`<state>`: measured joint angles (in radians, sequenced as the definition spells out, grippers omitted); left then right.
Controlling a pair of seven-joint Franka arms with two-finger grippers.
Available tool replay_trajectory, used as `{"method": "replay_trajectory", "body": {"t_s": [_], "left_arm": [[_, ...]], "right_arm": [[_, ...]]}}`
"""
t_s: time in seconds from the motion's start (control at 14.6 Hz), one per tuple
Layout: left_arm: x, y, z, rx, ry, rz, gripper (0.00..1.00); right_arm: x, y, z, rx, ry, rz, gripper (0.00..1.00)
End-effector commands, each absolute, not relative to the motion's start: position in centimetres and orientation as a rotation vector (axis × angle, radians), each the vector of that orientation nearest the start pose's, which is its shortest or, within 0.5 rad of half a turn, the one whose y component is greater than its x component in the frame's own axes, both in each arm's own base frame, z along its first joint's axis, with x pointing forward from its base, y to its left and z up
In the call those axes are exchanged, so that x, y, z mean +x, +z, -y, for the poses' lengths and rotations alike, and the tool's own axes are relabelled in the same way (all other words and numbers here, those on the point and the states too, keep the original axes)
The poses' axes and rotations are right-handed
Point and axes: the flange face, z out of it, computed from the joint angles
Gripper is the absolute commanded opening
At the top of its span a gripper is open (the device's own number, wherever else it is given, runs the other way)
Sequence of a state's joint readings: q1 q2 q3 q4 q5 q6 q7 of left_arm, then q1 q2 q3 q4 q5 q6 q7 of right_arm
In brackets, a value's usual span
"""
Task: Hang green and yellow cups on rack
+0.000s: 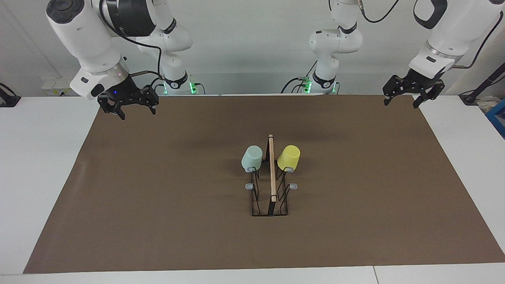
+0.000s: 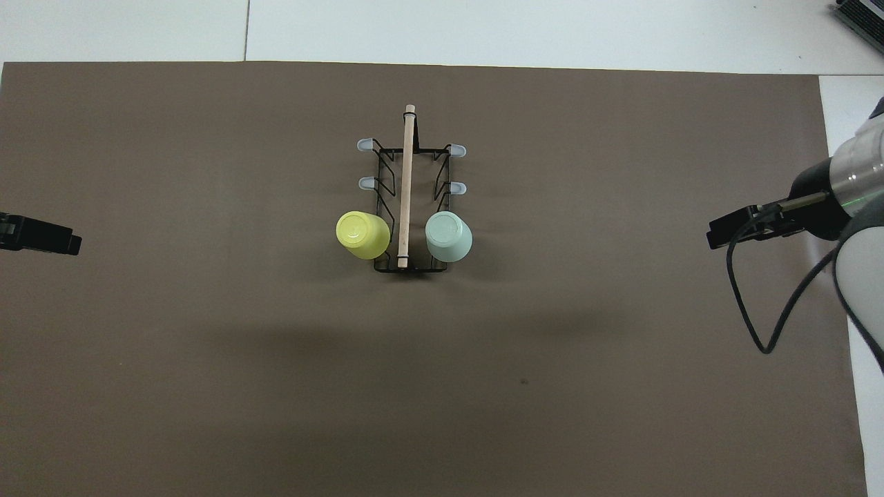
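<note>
A black wire rack (image 1: 270,197) with a long light wooden rod on top stands in the middle of the brown mat (image 1: 158,197) on the white worktop (image 1: 39,157). Two small plastic cups hang upside down on its prongs, at the end of the rack nearest the robots. The pale mint green cup (image 1: 251,158) is on the side toward the right arm. The bright yellow cup (image 1: 288,157) is on the side toward the left arm. The wooden rod runs between them. The other grey-tipped prongs are bare.

The right tool (image 1: 134,112) hangs in the air over the mat near the edge at its own end, fingers spread wide and holding nothing. The left tool (image 1: 400,101) hangs over the mat near the opposite edge, also wide and holding nothing. Both are well apart from the rack.
</note>
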<state>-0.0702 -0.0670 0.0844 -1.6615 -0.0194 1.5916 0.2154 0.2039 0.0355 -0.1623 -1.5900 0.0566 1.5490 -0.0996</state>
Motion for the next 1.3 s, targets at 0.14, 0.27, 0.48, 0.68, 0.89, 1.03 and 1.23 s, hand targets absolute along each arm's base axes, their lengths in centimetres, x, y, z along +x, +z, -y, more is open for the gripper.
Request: {"method": "replay_trajectory", "body": {"t_s": [0.14,0.27,0.48,0.68,0.89,1.03,1.23], "left_arm": [[54.2,63.2,-0.4,-3.173,-0.024,-0.328,1.0],[54.1,63.1,-0.5,-3.172,-0.009,-0.328,1.0],[53.7,62.8,-0.2,-3.168,0.012,-0.335,1.0],[53.1,62.2,-0.2,-3.166,0.054,-0.345,1.0],[53.2,62.2,-0.1,-3.165,0.04,-0.339,1.0],[53.2,62.3,-0.1,-3.172,0.039,-0.26,1.0],[53.2,62.0,0.2,-3.174,0.047,-0.234,1.0]], "right_arm": [[56.8,59.6,-3.9,-3.065,0.106,0.064,1.0],[56.8,59.6,-4.2,-3.072,0.1,0.053,1.0],[56.8,59.8,-4.4,-3.088,0.101,0.056,1.0],[56.8,59.9,-4.4,-3.122,0.1,0.05,1.0],[56.6,60.2,-4.8,-3.129,0.104,0.06,1.0],[56.6,60.4,-4.7,-3.13,0.102,0.058,1.0],[56.6,60.4,-4.7,-3.13,0.102,0.058,1.0]]}}
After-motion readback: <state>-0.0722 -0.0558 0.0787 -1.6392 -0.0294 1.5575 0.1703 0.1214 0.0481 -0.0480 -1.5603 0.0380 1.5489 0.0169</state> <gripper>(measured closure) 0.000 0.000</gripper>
